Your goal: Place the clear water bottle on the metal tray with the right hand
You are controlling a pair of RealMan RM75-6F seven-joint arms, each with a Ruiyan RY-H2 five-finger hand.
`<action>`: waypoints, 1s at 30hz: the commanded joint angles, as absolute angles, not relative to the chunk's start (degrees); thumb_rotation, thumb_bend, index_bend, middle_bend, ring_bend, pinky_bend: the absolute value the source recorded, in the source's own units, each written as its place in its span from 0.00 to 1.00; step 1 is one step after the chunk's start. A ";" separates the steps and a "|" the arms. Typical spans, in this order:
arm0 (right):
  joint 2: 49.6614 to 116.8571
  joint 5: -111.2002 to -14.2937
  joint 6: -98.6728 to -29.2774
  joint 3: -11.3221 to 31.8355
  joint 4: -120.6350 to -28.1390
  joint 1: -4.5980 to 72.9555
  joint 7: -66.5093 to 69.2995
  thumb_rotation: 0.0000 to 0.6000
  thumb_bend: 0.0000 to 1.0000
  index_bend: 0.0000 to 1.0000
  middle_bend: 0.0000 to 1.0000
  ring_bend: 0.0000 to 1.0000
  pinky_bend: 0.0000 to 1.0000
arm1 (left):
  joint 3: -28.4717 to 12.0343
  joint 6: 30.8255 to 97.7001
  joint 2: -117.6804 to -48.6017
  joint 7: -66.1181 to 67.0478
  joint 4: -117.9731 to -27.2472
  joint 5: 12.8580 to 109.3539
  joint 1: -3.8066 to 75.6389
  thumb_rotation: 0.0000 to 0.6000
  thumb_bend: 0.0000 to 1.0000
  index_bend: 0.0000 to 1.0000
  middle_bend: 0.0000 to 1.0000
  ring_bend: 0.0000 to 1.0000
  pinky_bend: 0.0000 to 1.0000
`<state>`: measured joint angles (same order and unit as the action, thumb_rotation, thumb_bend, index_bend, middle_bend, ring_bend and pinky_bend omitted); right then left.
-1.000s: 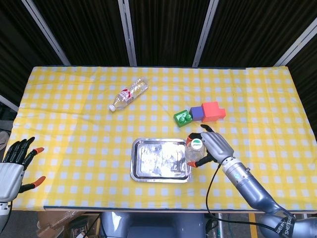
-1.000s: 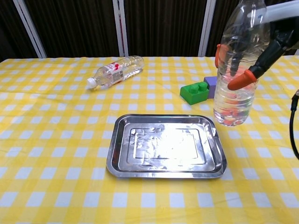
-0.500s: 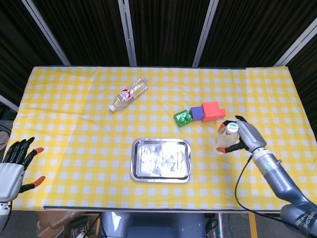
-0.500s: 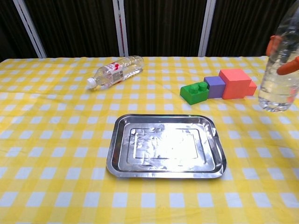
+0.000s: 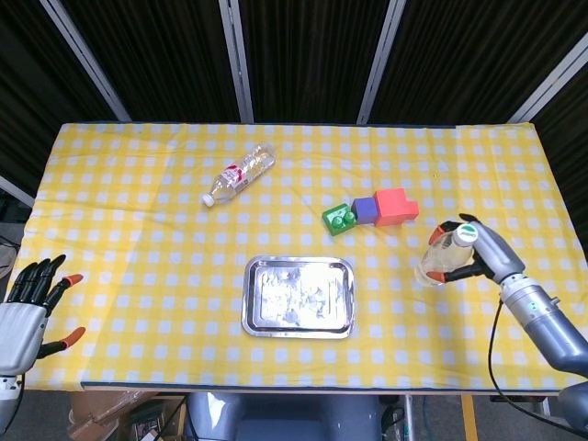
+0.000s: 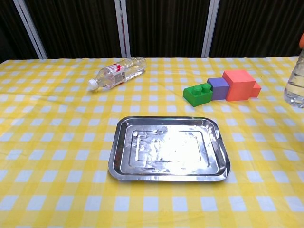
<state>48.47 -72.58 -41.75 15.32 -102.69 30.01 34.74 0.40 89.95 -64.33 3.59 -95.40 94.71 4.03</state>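
Since a second ago, the right hand (image 5: pixel 485 254) has carried the clear water bottle (image 5: pixel 445 255) away from the edge of the metal tray (image 5: pixel 299 296) and out toward the right side of the table, so bottle and tray are now well apart. Seen from the head camera, the bottle is held roughly upright with its green and white cap on top, over the yellow checked tablecloth (image 5: pixel 138 239) to the right of the toy blocks. The right hand's fingers are wrapped around the bottle, orange fingertips (image 5: pixel 438 278) showing against the clear plastic. From the chest camera only a sliver of the bottle (image 6: pixel 295 85) shows at the right edge of the picture, and whether its base touches the cloth cannot be told.

The tray lies flat near the front middle of the table. Behind it and slightly to the right sit a green block (image 5: pixel 338 220), a purple block (image 5: pixel 365 210) and a red block (image 5: pixel 395 206), touching one another in a row. A second bottle (image 5: pixel 240 173) with a red label and white cap lies on its side farther back on the left.

At the far left front corner, off the table, the left hand (image 5: pixel 28 308) holds nothing, with its dark fingers spread.
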 commanded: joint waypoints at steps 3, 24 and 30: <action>52.43 -72.54 -41.14 14.69 -108.13 32.69 29.49 1.00 0.19 0.76 0.63 0.43 0.00 | 0.38 90.14 -64.01 2.57 -95.19 94.74 3.97 1.00 0.19 0.22 0.00 0.00 0.00; 50.20 -62.52 -45.24 13.96 -107.74 31.77 22.03 1.00 0.19 0.76 0.63 0.43 0.00 | 0.34 88.40 -64.33 1.86 -94.70 94.19 4.81 1.00 0.19 0.22 0.00 0.00 0.00; 51.08 -73.52 -47.44 12.49 -109.87 28.78 28.04 1.00 0.20 0.76 0.63 0.43 0.00 | 0.24 88.26 -64.57 2.63 -94.82 93.99 4.89 1.00 0.19 0.22 0.00 0.00 0.00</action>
<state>50.67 -67.99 -45.88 13.52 -108.87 30.92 24.91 0.25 88.25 -64.58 2.63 -94.82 93.99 4.90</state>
